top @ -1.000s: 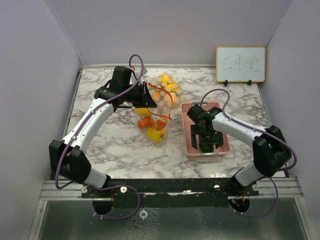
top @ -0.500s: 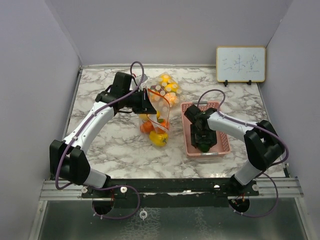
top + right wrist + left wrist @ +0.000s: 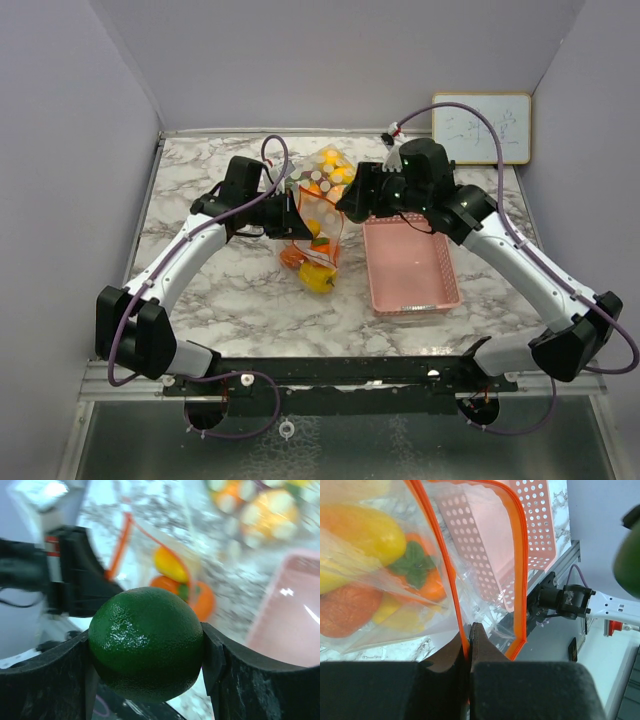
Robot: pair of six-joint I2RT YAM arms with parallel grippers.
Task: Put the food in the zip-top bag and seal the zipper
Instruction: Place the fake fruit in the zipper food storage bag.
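A clear zip-top bag with an orange zipper lies mid-table, holding yellow and orange toy fruits. My left gripper is shut on the bag's orange rim and holds its mouth open. My right gripper is shut on a dark green toy lime and hangs above the table just right of the bag's mouth. In the left wrist view the lime shows at the right edge. The yellow and orange fruits show above the lime in the right wrist view.
A pink mesh basket stands right of the bag, nothing showing in it. A small whiteboard leans on the back wall at the right. Grey walls close the table on three sides.
My right gripper has lifted the green lime out of the pink basket and swung up and left toward the bag's mouth. My left gripper has shifted slightly with the bag rim.
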